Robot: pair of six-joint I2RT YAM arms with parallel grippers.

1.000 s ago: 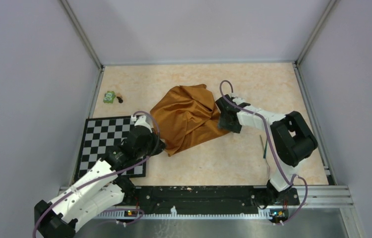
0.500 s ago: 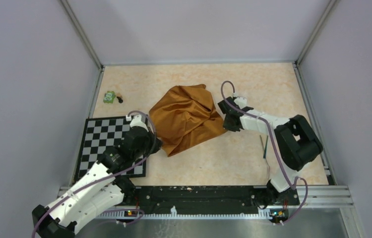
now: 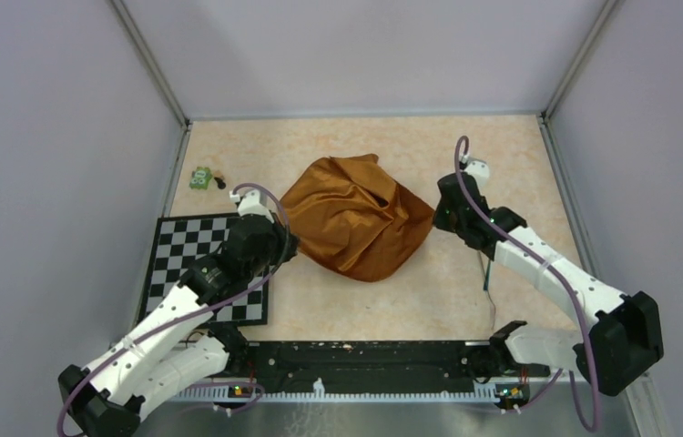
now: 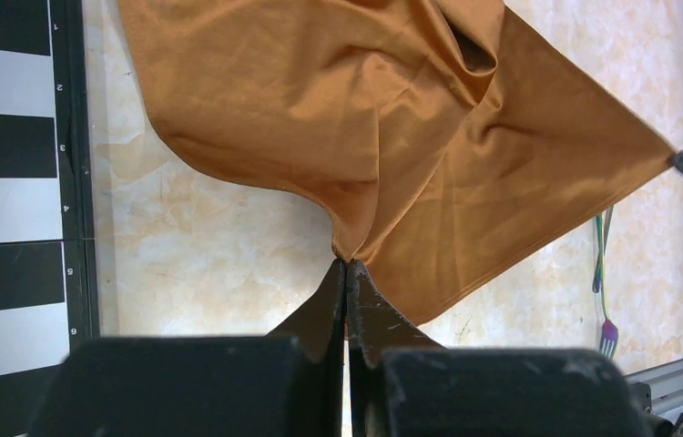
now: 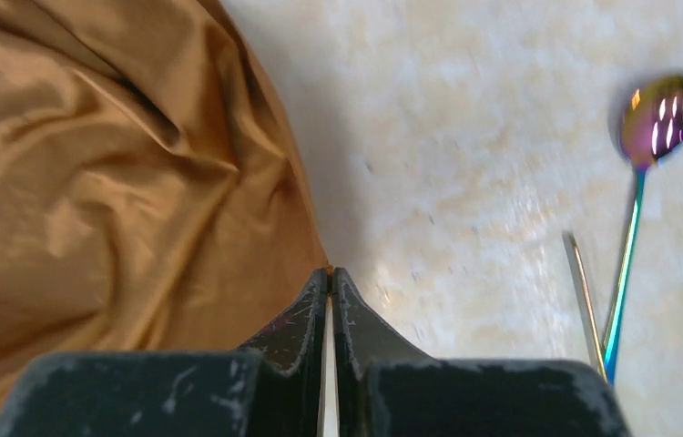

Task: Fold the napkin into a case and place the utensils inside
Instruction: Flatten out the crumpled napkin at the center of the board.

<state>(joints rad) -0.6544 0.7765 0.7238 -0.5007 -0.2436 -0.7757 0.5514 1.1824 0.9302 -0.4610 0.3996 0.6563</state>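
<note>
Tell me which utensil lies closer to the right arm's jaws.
The thin silvery piece, not the spoon: it lies between the spoon's rainbow handle and the shut jaws in the right wrist view.

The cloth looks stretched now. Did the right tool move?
Yes. The right tool moved right, away from the mat and closer to the utensils, pulling the napkin's corner with it.

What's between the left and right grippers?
The napkin, pinched at opposite corners by the left gripper and right gripper; top view shows it.
</note>
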